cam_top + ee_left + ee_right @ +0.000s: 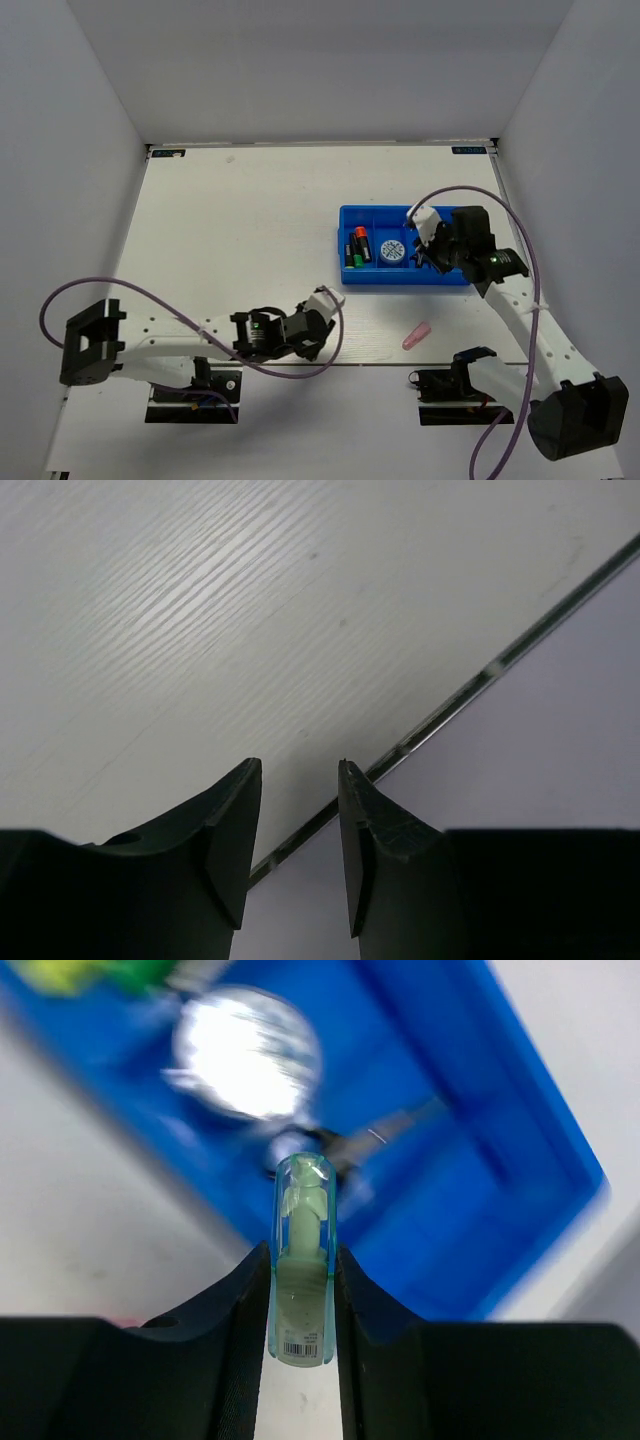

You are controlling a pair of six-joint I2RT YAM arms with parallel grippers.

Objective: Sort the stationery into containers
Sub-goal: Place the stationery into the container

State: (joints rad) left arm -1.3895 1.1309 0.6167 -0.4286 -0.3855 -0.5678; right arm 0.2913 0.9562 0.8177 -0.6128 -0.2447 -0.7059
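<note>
- The right gripper (pixel 300 1260) clamps a pale green piece (pixel 302 1290) above the blue bin (pixel 400 282), near the table (pixel 240 220)'s right edge.
- The left gripper (pixel 298 780) is partly open and empty, by the near edge.

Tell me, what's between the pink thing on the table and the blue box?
Nothing. In the top view, only bare white table lies between the pink piece and the blue bin.

No words can be read anywhere; the pale green tube (pixel 301 1290) carries a small barcode sticker (pixel 297 1345) at its lower end, digits too tiny to read; the round disc (pixel 392 250) shows only a blurred blue pattern.
</note>
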